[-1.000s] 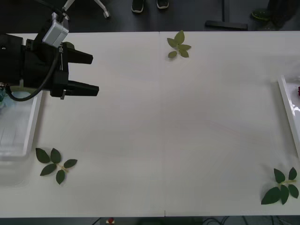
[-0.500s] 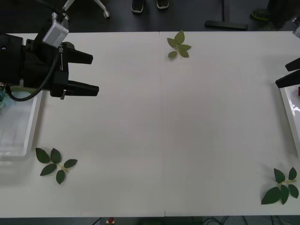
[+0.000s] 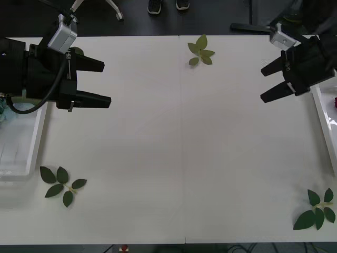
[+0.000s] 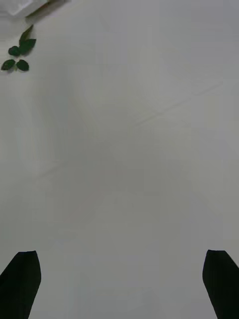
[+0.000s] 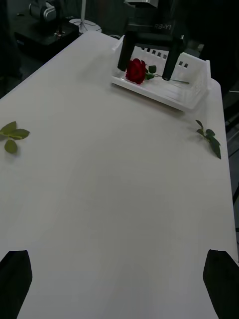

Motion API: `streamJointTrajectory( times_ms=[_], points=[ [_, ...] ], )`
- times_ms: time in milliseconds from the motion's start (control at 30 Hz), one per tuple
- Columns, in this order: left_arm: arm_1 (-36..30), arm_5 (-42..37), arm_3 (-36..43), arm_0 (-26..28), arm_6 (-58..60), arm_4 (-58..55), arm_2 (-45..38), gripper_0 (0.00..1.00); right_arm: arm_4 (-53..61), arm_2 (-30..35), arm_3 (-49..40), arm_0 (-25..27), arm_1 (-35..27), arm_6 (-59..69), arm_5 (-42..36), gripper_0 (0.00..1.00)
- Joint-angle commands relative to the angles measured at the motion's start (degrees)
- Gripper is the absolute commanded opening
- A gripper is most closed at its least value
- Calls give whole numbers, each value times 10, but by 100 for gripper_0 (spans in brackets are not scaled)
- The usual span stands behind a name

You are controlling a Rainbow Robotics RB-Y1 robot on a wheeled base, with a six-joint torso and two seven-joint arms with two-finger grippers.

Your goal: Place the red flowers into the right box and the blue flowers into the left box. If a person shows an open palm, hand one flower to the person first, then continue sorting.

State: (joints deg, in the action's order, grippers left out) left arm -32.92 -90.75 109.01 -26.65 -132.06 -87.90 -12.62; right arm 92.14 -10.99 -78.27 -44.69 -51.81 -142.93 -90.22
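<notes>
One red flower (image 5: 135, 70), a deep-red rose on a green stem, lies in the right box (image 5: 191, 97), a white tray at the table's right end (image 3: 322, 113). Just inward of that box my right gripper (image 3: 261, 84) hangs open over bare table, nothing between its black fingers (image 4: 20, 279). It also faces my left wrist camera (image 5: 144, 71). My left gripper (image 3: 107, 83) is open and holds nothing, hovering beside the left box (image 3: 32, 150) at the table's left end. The blue flowers are hidden.
Three loose green leaf sprigs lie on the white table: far middle (image 3: 200, 51), near left (image 3: 62, 184), near right (image 3: 317, 210). A person's dark shoes (image 3: 154, 6) stand beyond the far edge. The wide middle of the table is bare.
My right gripper has come in from the right edge and moved left over the table, away from the right box. The left arm has not moved.
</notes>
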Motion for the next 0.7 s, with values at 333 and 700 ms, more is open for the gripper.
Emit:
streamJointTrajectory(
  times_ms=[333, 700],
  points=[
    [-13, -1, 13, -9, -7, 1, -4, 100, 76, -33, -21, -29, 51, -53, 14, 95],
    [-13, -1, 13, -9, -7, 1, -4, 100, 17, -33, -29, -31, 60, -118, 39, 95]
  ],
)
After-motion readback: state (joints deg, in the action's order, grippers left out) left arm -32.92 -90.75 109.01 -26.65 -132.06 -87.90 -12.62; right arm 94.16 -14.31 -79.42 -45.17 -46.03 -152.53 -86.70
